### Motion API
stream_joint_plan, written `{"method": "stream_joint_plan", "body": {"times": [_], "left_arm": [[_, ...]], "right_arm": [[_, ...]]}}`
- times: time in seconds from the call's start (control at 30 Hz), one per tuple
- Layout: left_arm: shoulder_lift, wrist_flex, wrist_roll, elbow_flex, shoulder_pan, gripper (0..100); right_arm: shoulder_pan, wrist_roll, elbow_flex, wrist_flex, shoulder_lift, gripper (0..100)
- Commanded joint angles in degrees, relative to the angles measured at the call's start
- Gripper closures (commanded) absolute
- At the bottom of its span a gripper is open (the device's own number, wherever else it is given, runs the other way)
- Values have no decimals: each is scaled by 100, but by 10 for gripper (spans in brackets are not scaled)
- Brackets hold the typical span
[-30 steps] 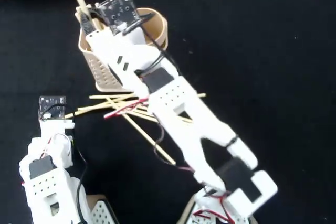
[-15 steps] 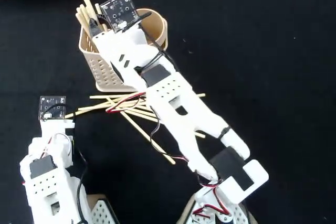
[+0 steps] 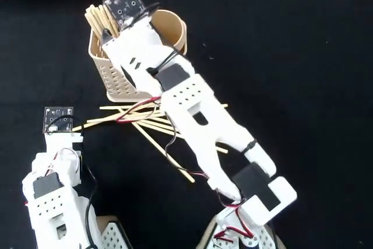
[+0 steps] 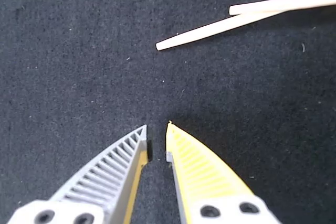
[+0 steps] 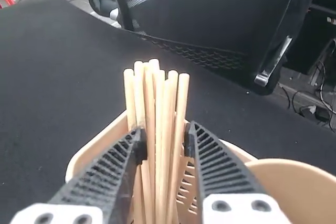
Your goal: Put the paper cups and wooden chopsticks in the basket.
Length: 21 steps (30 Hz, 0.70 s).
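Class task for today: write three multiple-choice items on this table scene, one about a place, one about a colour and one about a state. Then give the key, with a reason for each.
1. Where is the paper cup?
A. In the basket
B. Lying on its side outside it
C. Stacked on an arm

2. On the left tool, what colours are the two fingers?
A. Both black
B. One grey, one yellow
C. Both white

3. What is the right tool doing?
A. Hanging open, holding nothing
B. Clamping the chopsticks standing in the basket
C. Gripping the paper cup

Key: 1 A, its rim sits within the basket's end. 2 B, the left wrist view shows both. 3 A, its fingers are open around the bundle.
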Motion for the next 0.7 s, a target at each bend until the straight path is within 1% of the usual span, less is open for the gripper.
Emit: {"method": "stream_joint_plan", "body": {"times": [0.0,0.17,0.4,0.57,0.67], "left_arm": [[18,-123,0,-13,31,917],[18,-123,0,-13,31,917],[18,-123,0,-13,31,917],[18,-123,0,-13,31,917],[18,-123,0,-13,31,917]], "right_arm": [[0,44,-549,527,-286,871],[-105,53,-796,1723,-1174,871],[-141,70,-760,3982,-2255,868],[-264,721,-488,5292,-2369,868],[-404,1073,382,5547,-2387,866]]}}
